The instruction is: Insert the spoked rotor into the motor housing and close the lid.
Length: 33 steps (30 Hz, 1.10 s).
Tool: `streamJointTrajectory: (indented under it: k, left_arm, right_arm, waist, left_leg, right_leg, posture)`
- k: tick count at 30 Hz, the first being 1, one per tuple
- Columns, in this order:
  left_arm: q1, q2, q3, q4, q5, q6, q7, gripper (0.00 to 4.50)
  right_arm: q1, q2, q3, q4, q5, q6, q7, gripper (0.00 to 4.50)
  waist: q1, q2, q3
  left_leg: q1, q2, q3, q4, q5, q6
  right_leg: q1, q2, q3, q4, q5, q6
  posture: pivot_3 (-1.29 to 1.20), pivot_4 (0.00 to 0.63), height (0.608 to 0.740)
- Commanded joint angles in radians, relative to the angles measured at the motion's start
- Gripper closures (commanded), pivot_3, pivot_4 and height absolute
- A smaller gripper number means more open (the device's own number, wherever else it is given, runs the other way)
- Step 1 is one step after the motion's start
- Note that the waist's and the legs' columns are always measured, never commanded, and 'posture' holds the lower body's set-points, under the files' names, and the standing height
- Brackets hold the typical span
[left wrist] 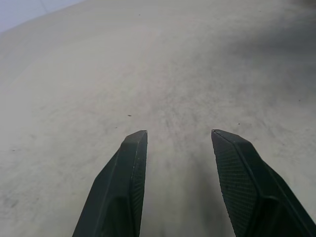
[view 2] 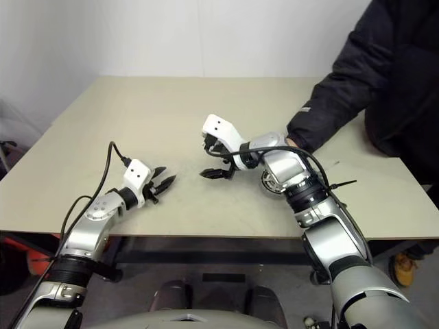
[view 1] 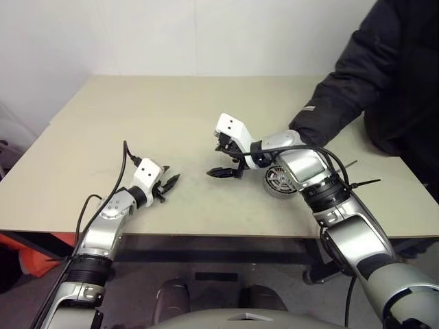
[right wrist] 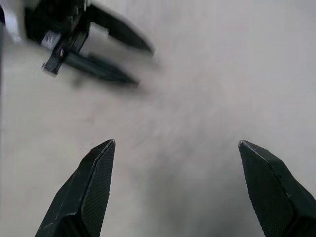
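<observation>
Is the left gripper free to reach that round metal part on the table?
Probably not directly: the right forearm lies over the round metal part, between it and the open, empty left gripper.

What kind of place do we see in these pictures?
Probably an indoor lab or test room: a plain beige table against a bare white wall, a round metal motor part lying on it, and a person in a dark jacket close beside the table.
</observation>
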Motion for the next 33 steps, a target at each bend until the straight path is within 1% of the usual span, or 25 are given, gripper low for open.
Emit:
streamJointTrajectory:
  k: [1,5,8,10,12,16,20,26,33]
  left_arm:
    - [-0.008,-0.008,-0.006,-0.035,0.001,-0.012,0.012,2.31]
    - [-0.011,-0.007,-0.011,-0.03,-0.001,-0.013,0.009,2.31]
    - [-0.035,-0.002,-0.012,-0.006,0.0,-0.018,0.002,2.31]
    - [-0.045,-0.001,-0.014,0.003,0.001,-0.02,-0.002,2.31]
    - [-0.052,-0.005,-0.019,0.012,0.001,-0.024,-0.006,2.31]
    - [-0.062,-0.011,-0.026,0.027,0.003,-0.032,-0.009,2.31]
    - [-0.075,-0.012,-0.027,0.044,0.002,-0.04,-0.012,2.31]
    - [-0.074,-0.017,-0.033,0.052,0.002,-0.05,-0.014,2.31]
    - [-0.063,-0.018,-0.031,0.049,0.001,-0.054,-0.012,2.31]
  right_arm:
    - [0.014,-0.024,-0.024,0.003,-0.039,-0.215,-0.03,0.01]
    - [0.047,-0.076,-0.015,0.024,-0.077,-0.398,-0.006,0.01]
    - [0.07,-0.183,0.011,0.037,-0.097,-0.628,0.118,0.01]
    - [0.074,-0.256,0.026,0.05,-0.102,-0.726,0.21,0.01]
    - [0.068,-0.339,0.048,0.065,-0.141,-0.801,0.277,0.01]
    - [0.053,-0.425,0.042,0.082,-0.148,-0.848,0.366,0.01]
    - [0.012,-0.489,0.052,0.19,-0.244,-0.945,0.371,0.01]
    - [-0.027,-0.52,0.066,0.284,-0.313,-1.052,0.375,0.01]
    - [-0.005,-0.57,0.088,0.345,-0.374,-1.158,0.39,0.01]
  waist:
    - [0.0,0.0,0.0]
    - [0.0,-0.001,0.0]
    - [0.001,-0.001,0.0]
    - [0.002,-0.001,0.0]
    - [0.001,-0.001,0.0]
    - [-0.003,-0.001,0.0]
    - [-0.003,-0.001,0.0]
    - [-0.003,-0.001,0.0]
    - [0.002,-0.001,0.0]
  left_leg:
    - [0.0,0.0,0.0,0.0,0.0,0.0]
    - [0.0,0.0,0.0,0.0,0.0,0.0]
    - [0.0,0.0,0.0,0.0,0.0,0.0]
    - [0.0,0.0,0.0,0.0,0.0,0.001]
    - [-0.001,0.0,0.0,0.001,-0.001,0.002]
    - [0.0,0.0,0.0,0.002,-0.001,0.002]
    - [0.0,0.0,0.001,0.002,-0.001,0.003]
    - [0.0,0.0,0.001,0.003,-0.002,0.003]
    - [-0.002,0.0,0.001,0.003,-0.003,0.005]
  right_leg:
    - [0.0,0.0,0.0,0.0,0.0,0.0]
    - [0.0,0.0,0.0,0.0,-0.001,0.001]
    - [0.0,0.0,0.0,0.0,-0.001,0.002]
    - [0.0,0.0,0.0,0.0,-0.001,0.002]
    - [0.001,0.0,0.0,0.0,-0.001,0.002]
    - [0.001,0.0,0.0,0.0,0.0,0.0]
    - [0.001,0.001,0.0,0.0,0.0,0.0]
    - [0.001,0.001,0.0,0.0,0.0,0.0]
    - [0.001,-0.001,0.0,0.0,0.0,0.0]
  posture:
    - [0.0,0.0,0.74]
    - [0.0,0.0,0.74]
    - [0.0,0.0,0.74]
    - [0.0,0.0,0.74]
    - [0.0,0.0,0.74]
    - [0.0,0.0,0.74]
    - [0.0,0.0,0.74]
    - [0.0,0.0,0.74]
    - [0.0,0.0,0.74]
